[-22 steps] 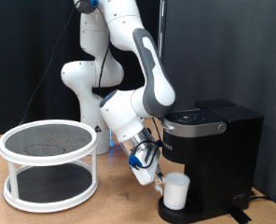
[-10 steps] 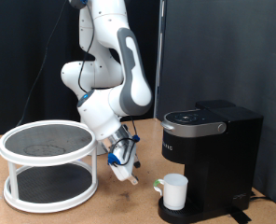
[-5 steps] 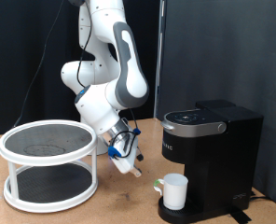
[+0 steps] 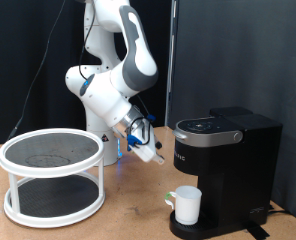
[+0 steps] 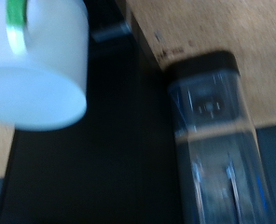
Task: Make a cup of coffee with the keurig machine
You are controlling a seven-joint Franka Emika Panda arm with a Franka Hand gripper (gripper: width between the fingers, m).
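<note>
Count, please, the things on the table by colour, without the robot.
White: 2, the cup and the two-tier round rack.
Black: 1, the keurig machine.
Total: 3.

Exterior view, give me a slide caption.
White cup sits on the black Keurig drip tray; the gripper hovers beside the machine, holding nothing.

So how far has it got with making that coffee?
Done: the plain white ceramic mug already stands on the drip tray of the boxy black coffee machine. In hand: nothing visible; the end effector hangs in the air on the exterior view's left of the machine, apart from the mug. Left: the machine's top lid looks closed, and no coffee can be seen pouring.
</note>
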